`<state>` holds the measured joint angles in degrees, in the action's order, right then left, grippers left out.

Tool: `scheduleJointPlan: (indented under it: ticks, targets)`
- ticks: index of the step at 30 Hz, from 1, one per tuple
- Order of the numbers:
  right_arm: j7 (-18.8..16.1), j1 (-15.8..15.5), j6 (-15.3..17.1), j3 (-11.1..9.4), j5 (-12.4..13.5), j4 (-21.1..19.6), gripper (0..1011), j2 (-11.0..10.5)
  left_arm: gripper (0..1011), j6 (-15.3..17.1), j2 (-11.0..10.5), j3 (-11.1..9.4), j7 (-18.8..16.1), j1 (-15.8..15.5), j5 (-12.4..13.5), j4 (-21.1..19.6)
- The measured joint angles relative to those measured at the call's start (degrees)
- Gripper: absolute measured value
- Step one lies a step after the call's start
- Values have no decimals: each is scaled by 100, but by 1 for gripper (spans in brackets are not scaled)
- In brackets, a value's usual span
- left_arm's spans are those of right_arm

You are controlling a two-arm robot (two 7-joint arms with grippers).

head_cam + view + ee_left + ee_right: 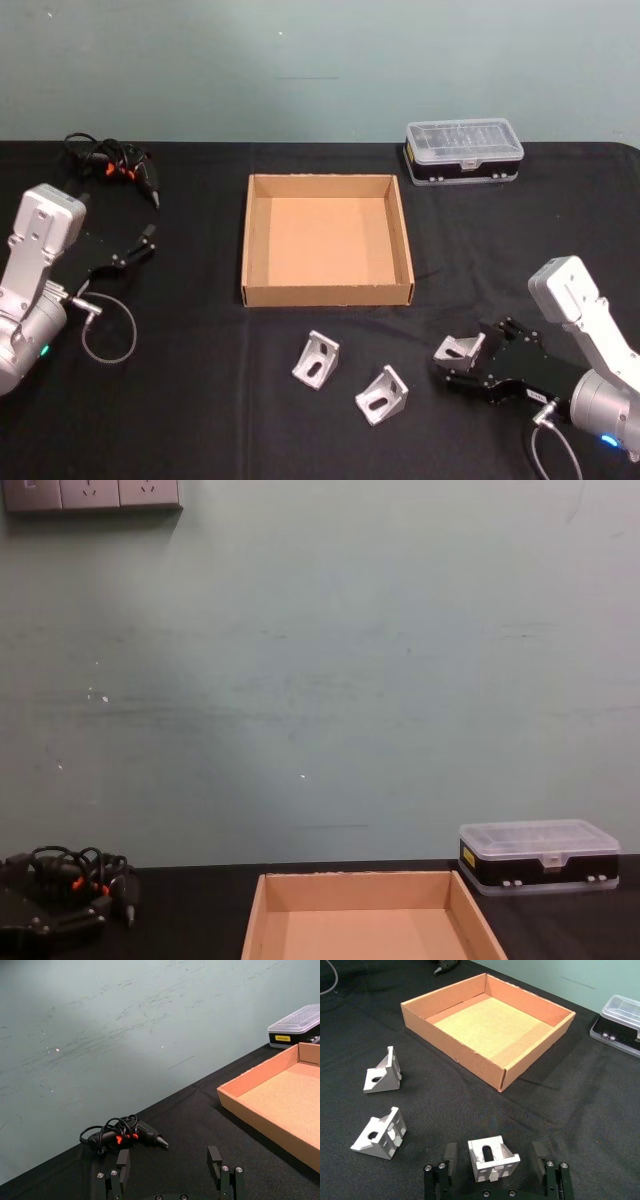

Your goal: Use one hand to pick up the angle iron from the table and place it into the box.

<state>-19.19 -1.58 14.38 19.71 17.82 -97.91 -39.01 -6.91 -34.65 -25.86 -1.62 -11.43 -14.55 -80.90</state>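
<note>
Between the fingers (pixel 451 1154) of the right claw (pixel 494 1155) sits one iron (pixel 459 349), resting on the table (pixel 200 340). I see a gap on either side of it, so this claw is spread wide, straddling the iron without gripping it.

I count three irons in all. The second iron (pixel 317 359) and third iron (pixel 382 394) lie off the claw's left side, near each other but apart. The third is the closer to the claw. All three are pale grey metal: an L-shaped corner piece with triangular webs at the sides and a slotted hole through a face.

One box (pixel 326 294) stands ahead of the right claw and to its left, beyond the two loose irons. It is tan cardboard, nearly square, with an open top, low walls and a plain floor. One case (pixel 463 150) lies farther ahead of the claw, past the box's right corner. It is rectangular, with a clear lid on a black base and a small yellow label on its side.

The tabletop is matte black with a fine woven grain.

Well apart, over the table's left side, is the left claw (pixel 168 1160). Its fingers stand open with nothing between them. One black tool (pixel 122 1135) with orange marks lies ahead of that claw, its cable coiled around it, and the box lies to that claw's right.
</note>
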Motion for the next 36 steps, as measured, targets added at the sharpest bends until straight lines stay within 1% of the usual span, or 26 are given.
scheduleJointPlan:
  ticks: [1,6,8,10,11,13,14,16,18,22,32,36]
  targets:
    - [0,0,0,0,0,0,964,-1,1011,0,0,0,0,0,0,0]
    - [2,0,-3,4,0,-3,840,-6,1011,0,0,0,0,0,0,0]
    - [2,0,-4,5,0,-4,769,-7,1011,0,0,0,0,0,0,0]
    - [2,0,-5,6,0,-5,735,-8,1012,0,0,0,0,0,0,0]
    - [2,0,-5,7,0,-5,681,-8,1011,0,0,0,0,0,0,0]
    - [2,0,-6,8,0,-7,633,-9,1011,0,0,0,0,0,0,0]
    - [2,0,-7,8,0,-8,575,-10,1011,0,0,0,0,0,0,0]
    - [2,0,-8,8,0,-9,538,-10,1011,0,0,0,0,0,0,0]
    - [2,0,-10,8,0,-10,468,-11,1011,0,0,0,0,0,0,0]
    - [3,0,-11,8,0,-10,453,-13,1011,0,0,0,0,0,0,0]
    - [6,0,-11,8,0,-10,456,-15,1011,0,0,0,0,0,0,0]
    - [4,-45,-88,-68,-39,-28,456,26,1011,0,0,0,0,0,0,0]
